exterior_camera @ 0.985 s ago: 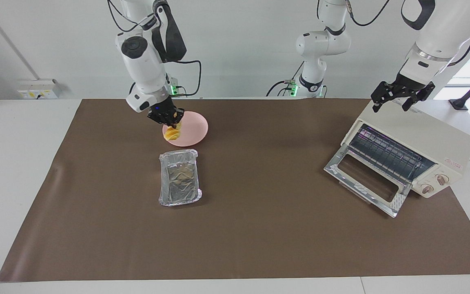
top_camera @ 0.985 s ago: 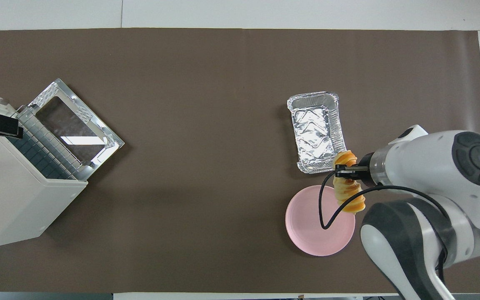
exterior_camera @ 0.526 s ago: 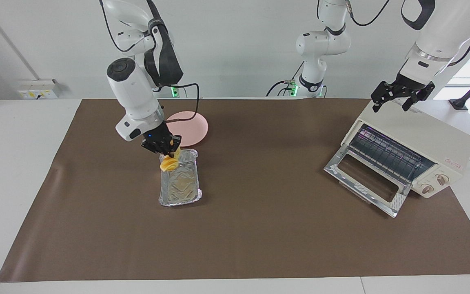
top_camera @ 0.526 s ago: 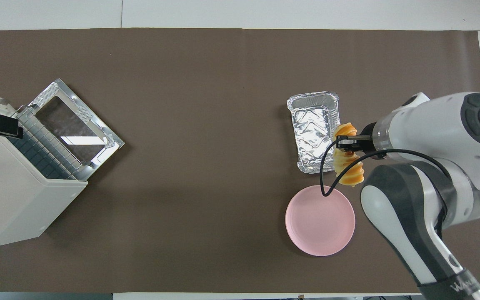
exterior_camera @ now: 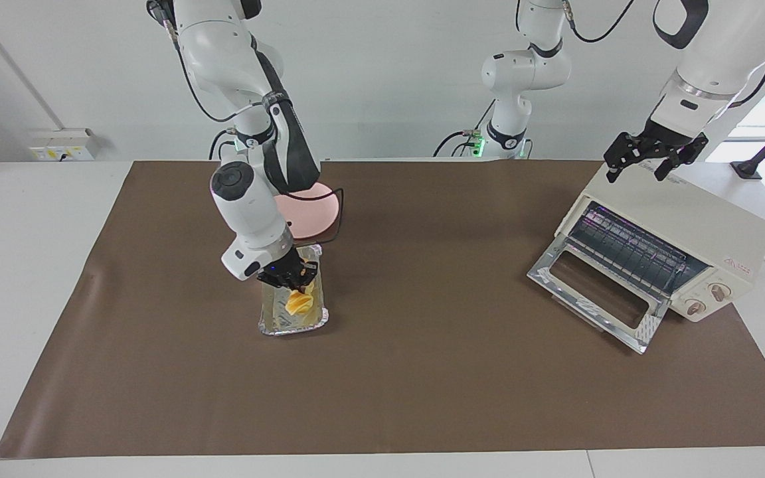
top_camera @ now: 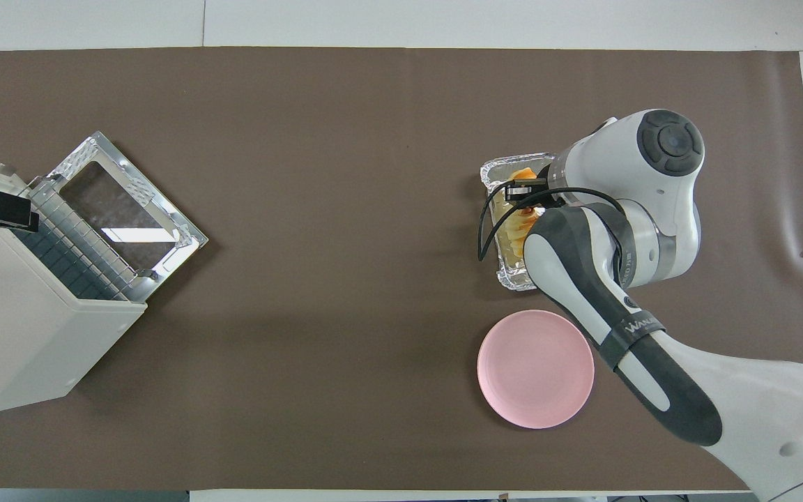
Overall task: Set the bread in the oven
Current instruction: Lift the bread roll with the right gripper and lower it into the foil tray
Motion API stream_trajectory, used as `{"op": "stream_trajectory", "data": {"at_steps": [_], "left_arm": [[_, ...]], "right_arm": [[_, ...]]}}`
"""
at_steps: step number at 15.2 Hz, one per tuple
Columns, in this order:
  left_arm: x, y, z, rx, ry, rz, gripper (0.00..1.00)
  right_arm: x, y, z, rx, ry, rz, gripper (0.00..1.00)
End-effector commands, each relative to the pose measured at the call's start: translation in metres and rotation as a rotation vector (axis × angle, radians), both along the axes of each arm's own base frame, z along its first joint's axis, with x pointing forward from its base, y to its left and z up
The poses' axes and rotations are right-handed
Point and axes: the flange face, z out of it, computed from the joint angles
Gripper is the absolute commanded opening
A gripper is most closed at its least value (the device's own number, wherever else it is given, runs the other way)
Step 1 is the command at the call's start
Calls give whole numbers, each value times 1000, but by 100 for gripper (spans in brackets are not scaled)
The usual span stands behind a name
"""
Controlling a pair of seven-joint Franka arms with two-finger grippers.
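The yellow-orange bread (exterior_camera: 299, 303) hangs from my right gripper (exterior_camera: 295, 289), which is shut on it. The loaf sits low inside the silver foil tray (exterior_camera: 275, 327); I cannot tell whether it touches the tray floor. In the overhead view the right gripper (top_camera: 523, 192) and its arm cover part of the bread (top_camera: 518, 217) and the tray (top_camera: 507, 279). The cream-white oven (exterior_camera: 694, 222) stands at the left arm's end of the table with its glass door (exterior_camera: 595, 292) dropped open and the wire rack showing. My left gripper (exterior_camera: 651, 159) waits above the oven's top (top_camera: 18, 328).
An empty pink plate (exterior_camera: 319, 214) lies nearer to the robots than the foil tray, also seen from overhead (top_camera: 535, 368). A brown mat (exterior_camera: 422, 372) covers the table between the tray and the oven.
My right gripper carried the bread off the pink plate, away from the robots, and lowered it into the foil tray. The left arm has not moved.
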Motion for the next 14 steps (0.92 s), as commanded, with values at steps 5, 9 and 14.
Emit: {"op": "stream_trajectory", "data": {"at_steps": [5,9,14], "left_arm": [[-3,2,0,3,-11,-3,100],[-3,2,0,4,-10,-3,100],[-3,2,0,4,-10,-3,100]], "right_arm": [[-6,-1,-34,3,-51,-1,71],[1,-7,-8,5,-46,-7,100],[18,-61,36,-5,-24,34,100]]}}
